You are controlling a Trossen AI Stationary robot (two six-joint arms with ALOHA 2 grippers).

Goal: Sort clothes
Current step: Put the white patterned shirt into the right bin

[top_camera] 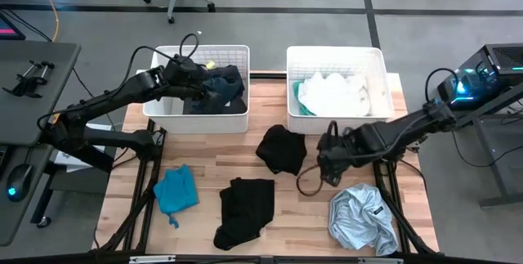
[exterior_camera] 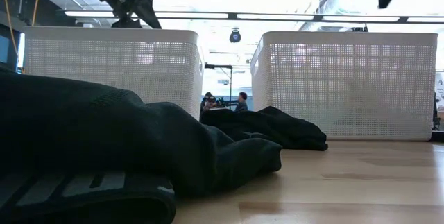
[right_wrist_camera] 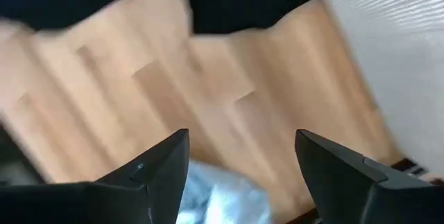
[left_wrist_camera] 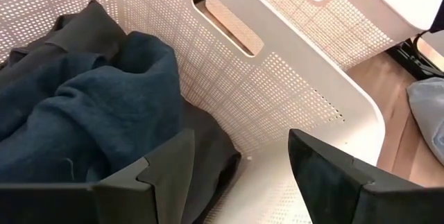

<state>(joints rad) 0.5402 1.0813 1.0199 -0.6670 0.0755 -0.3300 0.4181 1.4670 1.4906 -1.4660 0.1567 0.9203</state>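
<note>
My left gripper (top_camera: 203,82) is open and empty over the left white basket (top_camera: 155,105). It hangs over the basket's middle, above a navy garment (left_wrist_camera: 104,113) and dark grey cloth (left_wrist_camera: 90,26). My right gripper (top_camera: 329,170) is open and empty above the bare table (right_wrist_camera: 243,148). It is between a black garment (top_camera: 282,149) and a pale grey-blue garment (top_camera: 359,219). A second black garment (top_camera: 245,207) and a bright blue one (top_camera: 176,190) lie flat on the table. White and teal clothes (top_camera: 335,92) lie in the right basket (top_camera: 380,80).
The two lattice baskets stand side by side at the table's far edge, with a narrow gap between them. In the low view a black garment (exterior_camera: 104,148) fills the near left. Bare wood (top_camera: 204,154) shows between the baskets and the near garments.
</note>
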